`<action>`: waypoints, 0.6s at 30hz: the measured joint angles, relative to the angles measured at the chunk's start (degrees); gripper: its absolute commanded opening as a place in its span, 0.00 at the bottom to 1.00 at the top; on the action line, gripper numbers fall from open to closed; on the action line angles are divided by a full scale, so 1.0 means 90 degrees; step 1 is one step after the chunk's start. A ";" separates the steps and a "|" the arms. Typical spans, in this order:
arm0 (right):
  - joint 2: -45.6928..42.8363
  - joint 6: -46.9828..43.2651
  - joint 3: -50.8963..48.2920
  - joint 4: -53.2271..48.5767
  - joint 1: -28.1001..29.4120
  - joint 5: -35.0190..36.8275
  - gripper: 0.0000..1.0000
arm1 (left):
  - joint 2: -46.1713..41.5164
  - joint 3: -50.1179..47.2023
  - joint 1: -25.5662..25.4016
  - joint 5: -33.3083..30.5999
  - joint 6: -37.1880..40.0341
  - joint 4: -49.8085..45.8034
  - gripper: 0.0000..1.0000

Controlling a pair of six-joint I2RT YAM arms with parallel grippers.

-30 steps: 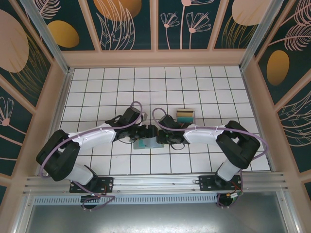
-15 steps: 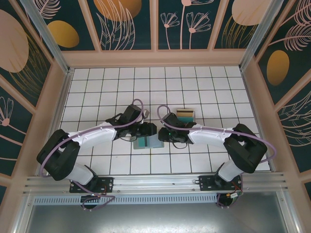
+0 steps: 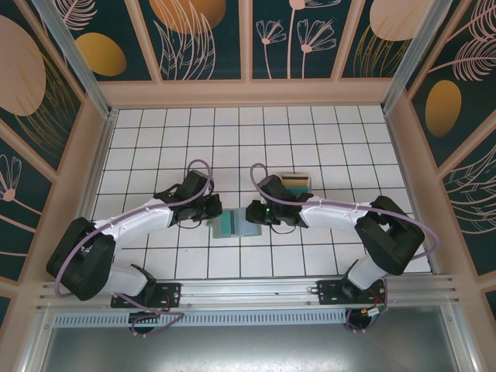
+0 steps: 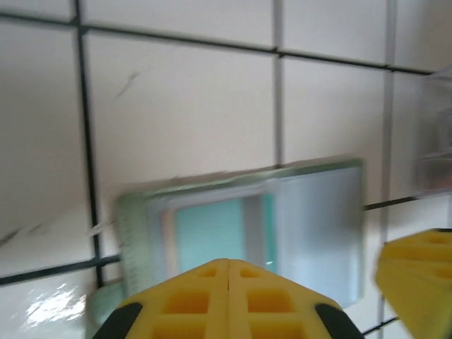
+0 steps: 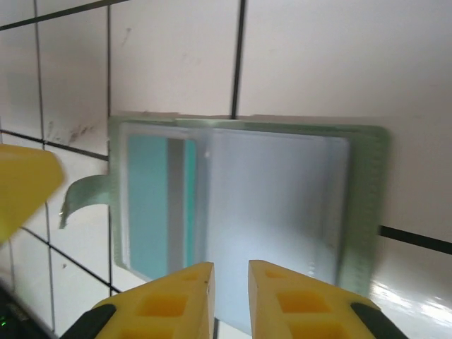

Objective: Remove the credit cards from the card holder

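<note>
Top external view gives me the tiled table (image 3: 155, 139), with the left arm (image 3: 132, 221) and right arm (image 3: 341, 211) both bent inward toward its middle. Between their tips the holder (image 3: 246, 228) lies open and flat on the tiles, pale inner face up. Just beyond the right arm's wrist sits a clear tray (image 3: 296, 184) with something striped gold and dark in it; I cannot make out more. On the left wrist view a teal card (image 4: 208, 233) sits in one panel of the holder, the other panel showing bare blue-grey. My left gripper (image 4: 227, 272) is at the card panel's edge, its yellow fingers pressed together, gripping nothing. My right gripper (image 5: 231, 270) is at the bare panel's edge, fingers part open with a clear gap between them, also on nothing.
</note>
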 measured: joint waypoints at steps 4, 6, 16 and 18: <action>0.0289 0.0051 0.0049 0.0245 0.0000 -0.0367 0.17 | 0.0015 -0.0219 0.0000 0.0051 -0.0007 -0.0015 0.04; 0.0461 0.0066 0.0073 0.0306 0.0000 -0.0527 0.16 | 0.0053 -0.0255 0.0000 0.0104 -0.0012 0.0007 0.04; 0.1044 0.0066 0.0427 0.0398 0.0000 -0.0940 0.16 | 0.0265 -0.0342 0.0000 0.0338 -0.0039 0.0279 0.04; 0.1115 0.0066 0.0466 0.0420 0.0000 -0.1008 0.17 | 0.0277 -0.0362 0.0000 0.0338 -0.0039 0.0287 0.04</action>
